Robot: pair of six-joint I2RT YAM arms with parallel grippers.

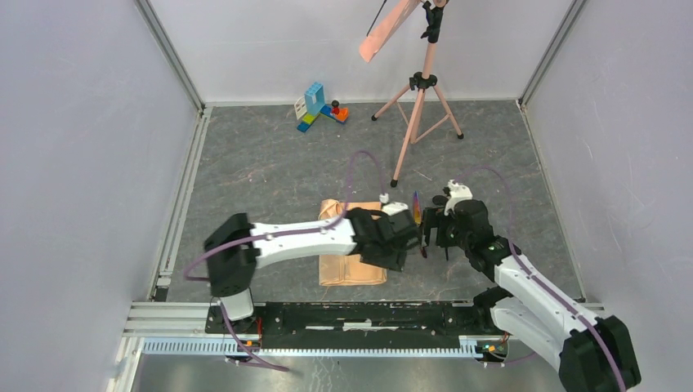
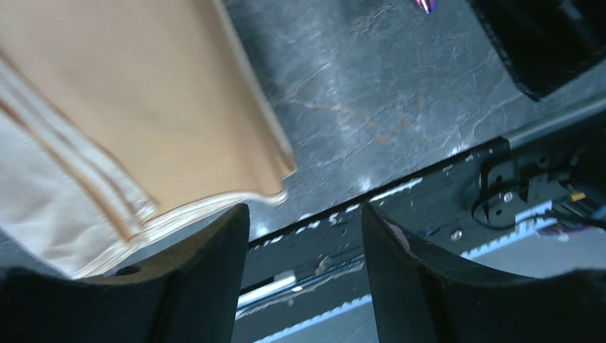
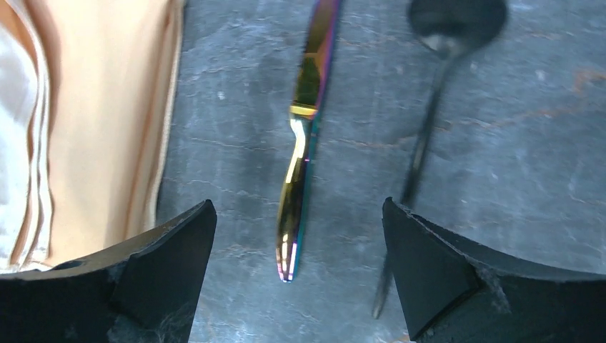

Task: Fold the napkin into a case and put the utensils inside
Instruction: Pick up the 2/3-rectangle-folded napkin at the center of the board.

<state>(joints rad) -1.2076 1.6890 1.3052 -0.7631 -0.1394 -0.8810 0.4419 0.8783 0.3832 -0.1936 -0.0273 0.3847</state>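
Both pincers are apart and empty — the left pincer [image 2: 304, 214] hangs over the right edge of the case [image 2: 143, 107], the right pincer [image 3: 299, 214] straddles the iridescent knife [image 3: 304, 136] lying flat on the table [image 3: 536, 179] just right of the case, black spoon [image 3: 429, 121] beyond it. We'd flag a skidding grab on that thin flat knife, a nudge to the spoon, the unpinned case unfolding — or the close-set pincers clashing.
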